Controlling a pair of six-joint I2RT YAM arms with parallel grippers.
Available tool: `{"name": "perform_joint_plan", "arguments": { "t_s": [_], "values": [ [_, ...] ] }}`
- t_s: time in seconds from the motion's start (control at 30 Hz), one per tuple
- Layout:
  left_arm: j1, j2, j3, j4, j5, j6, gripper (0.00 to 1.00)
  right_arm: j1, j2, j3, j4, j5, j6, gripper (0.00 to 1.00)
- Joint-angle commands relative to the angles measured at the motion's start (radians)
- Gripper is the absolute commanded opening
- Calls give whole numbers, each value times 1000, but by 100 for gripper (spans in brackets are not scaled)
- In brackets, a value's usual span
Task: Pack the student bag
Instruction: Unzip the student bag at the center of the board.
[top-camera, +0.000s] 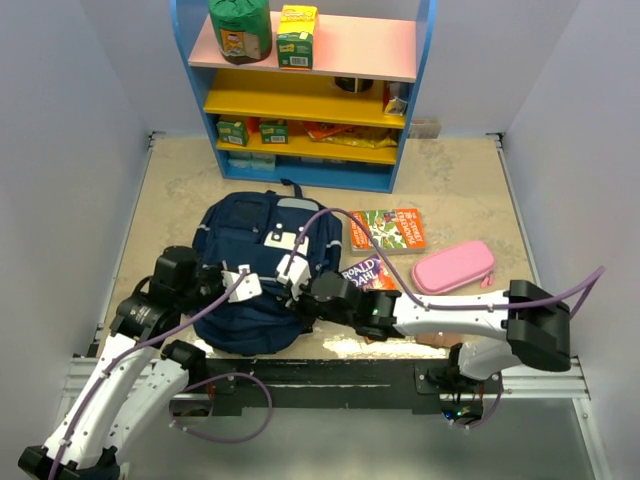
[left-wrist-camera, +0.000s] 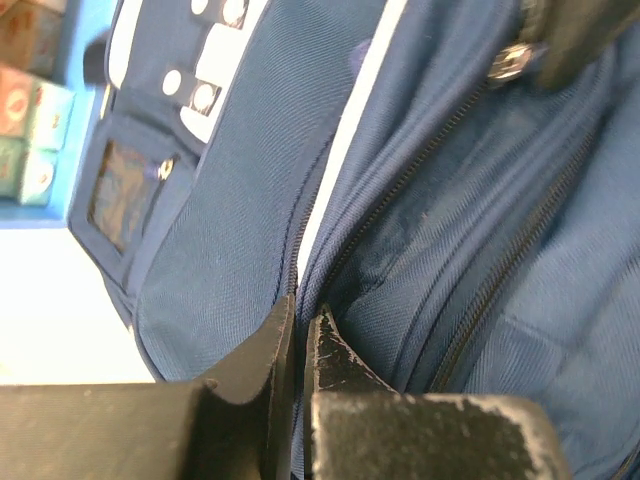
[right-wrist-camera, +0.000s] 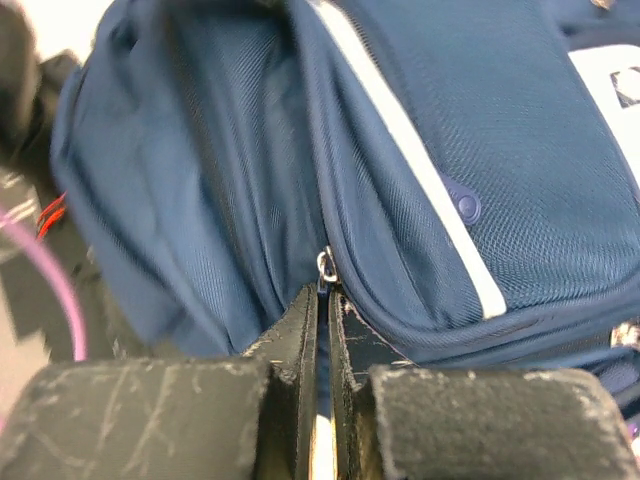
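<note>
The student bag (top-camera: 250, 270), navy with light stripes and grey-white patches, lies flat on the table in front of the shelf. My left gripper (top-camera: 243, 284) is at its near left part, shut on a fold of the bag's blue fabric (left-wrist-camera: 298, 300) beside a zip line. My right gripper (top-camera: 293, 270) reaches in from the right. Its jaws (right-wrist-camera: 325, 292) are shut on the blue tab of the zip pull (right-wrist-camera: 326, 266), at the edge of a gaping compartment (right-wrist-camera: 215, 180). The bag's inside looks dark and its contents are hidden.
Right of the bag lie a green and orange book (top-camera: 388, 230), a purple Roald Dahl book (top-camera: 368, 274) partly under my right arm, and a pink pencil case (top-camera: 453, 266). A blue shelf unit (top-camera: 305, 100) with boxes and packets stands at the back.
</note>
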Motion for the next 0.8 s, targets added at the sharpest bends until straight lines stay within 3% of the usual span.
{"name": "perform_joint_plan", "arguments": {
  "t_s": [0.0, 0.13, 0.33, 0.53, 0.77],
  "values": [
    [-1, -37, 23, 22, 8, 24, 0, -53, 77, 156, 48, 141, 65, 0],
    [-1, -74, 22, -39, 22, 47, 0, -147, 143, 220, 26, 80, 87, 0],
    [-3, -50, -3, -41, 92, 26, 2, -153, 218, 327, -49, 88, 56, 0],
    [-3, 50, -14, 77, 99, -34, 3, -143, 219, 320, -12, 17, 30, 0],
    [-3, 119, -40, 284, 36, -239, 0, -58, 162, 208, 150, -51, -22, 0]
  ]
}}
